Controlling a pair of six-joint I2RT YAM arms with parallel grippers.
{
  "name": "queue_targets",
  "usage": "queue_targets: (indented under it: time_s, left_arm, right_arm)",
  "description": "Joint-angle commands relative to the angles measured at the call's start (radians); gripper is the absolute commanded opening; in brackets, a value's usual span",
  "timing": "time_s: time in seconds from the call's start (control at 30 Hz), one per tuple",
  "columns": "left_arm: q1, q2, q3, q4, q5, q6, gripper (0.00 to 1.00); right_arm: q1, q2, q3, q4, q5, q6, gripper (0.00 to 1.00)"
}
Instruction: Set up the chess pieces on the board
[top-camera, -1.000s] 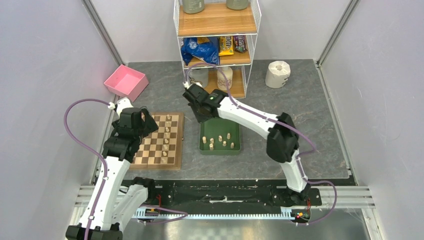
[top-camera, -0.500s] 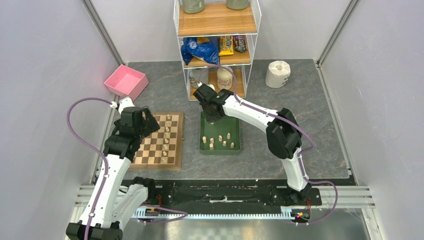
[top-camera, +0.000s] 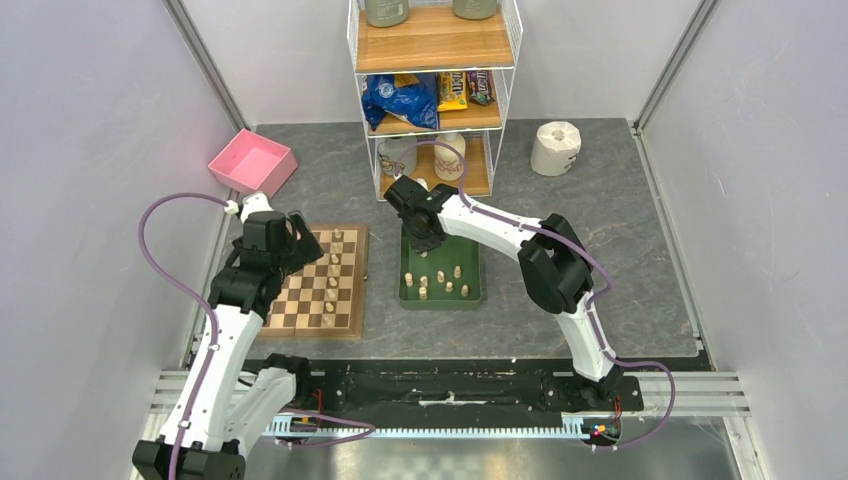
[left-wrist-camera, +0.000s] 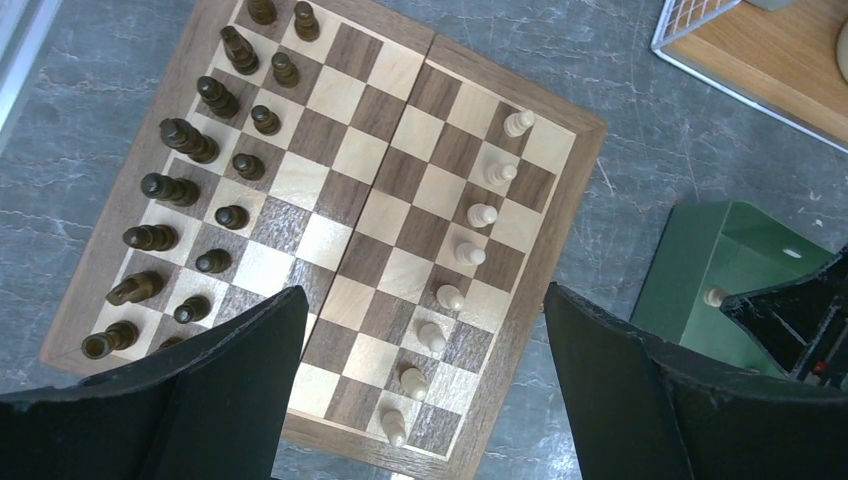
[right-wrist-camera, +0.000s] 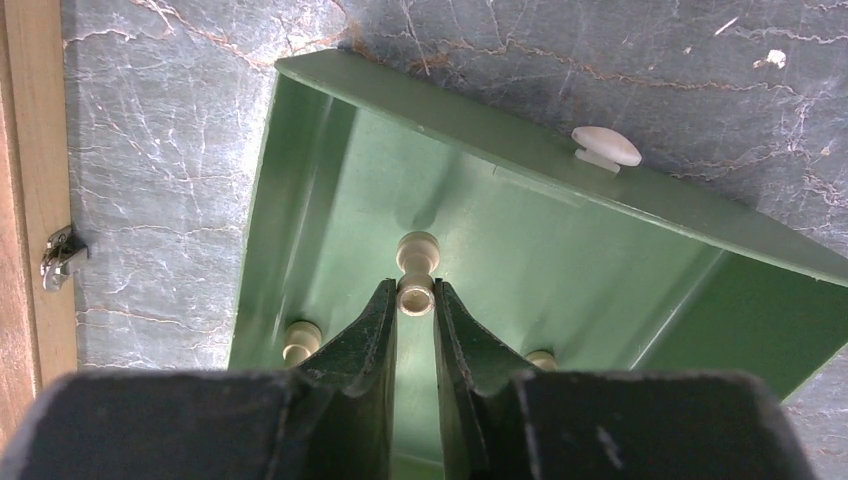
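Note:
The board (top-camera: 360, 300) lies left of centre, with dark chess pieces (left-wrist-camera: 185, 140) in two rows on one side and a row of pale pieces (left-wrist-camera: 482, 214) on the other. My left gripper (left-wrist-camera: 422, 300) hovers open above the board and holds nothing. My right gripper (right-wrist-camera: 415, 292) is down inside the green tray (right-wrist-camera: 500, 230), shut on a cream chess piece (right-wrist-camera: 416, 270) near the far wall. I cannot tell whether that piece is off the tray floor. More cream pieces (top-camera: 440, 280) stand loose in the tray (top-camera: 478, 270).
A wire shelf unit (top-camera: 435, 90) with snacks and jars stands just behind the tray. A pink bin (top-camera: 252, 163) sits back left, a paper roll (top-camera: 555, 147) back right. A pale knob (right-wrist-camera: 606, 147) shows at the tray's far rim.
My right gripper has come down into the tray's far end. The left arm has barely moved.

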Motion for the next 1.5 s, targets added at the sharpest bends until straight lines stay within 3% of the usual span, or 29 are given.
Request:
queue_targets:
  time_s: [0.0, 0.37, 0.73, 1.1, 1.2, 1.33, 1.47]
  left_arm:
    - [0.005, 0.012, -0.008, 0.046, 0.041, 0.039, 0.95]
    - [0.005, 0.032, -0.006, 0.046, 0.066, 0.043, 0.95]
    - [0.005, 0.034, -0.008, 0.062, 0.138, 0.058, 0.95]
    - [-0.011, 0.095, 0.084, 0.189, 0.371, 0.047, 0.95]
    - [-0.091, 0.149, 0.117, 0.236, 0.356, 0.034, 0.93]
    - [-0.358, 0.308, 0.218, 0.239, 0.150, 0.064, 0.92]
    - [-0.469, 0.504, 0.302, 0.252, 0.184, 0.070, 0.87]
  right_arm:
    - [0.002, 0.013, 0.003, 0.025, -0.004, 0.017, 0.22]
    - [0.001, 0.029, -0.006, 0.032, -0.012, 0.020, 0.26]
    - [0.001, -0.018, -0.006, 0.046, -0.040, 0.021, 0.44]
    - [-0.047, -0.343, -0.181, 0.113, 0.068, 0.022, 0.57]
    - [-0.101, -0.469, -0.288, 0.143, 0.088, 0.063, 0.63]
    - [-0.195, -0.617, -0.424, 0.167, 0.094, 0.105, 0.64]
    - [-0.257, -0.730, -0.521, 0.191, 0.131, 0.125, 0.64]
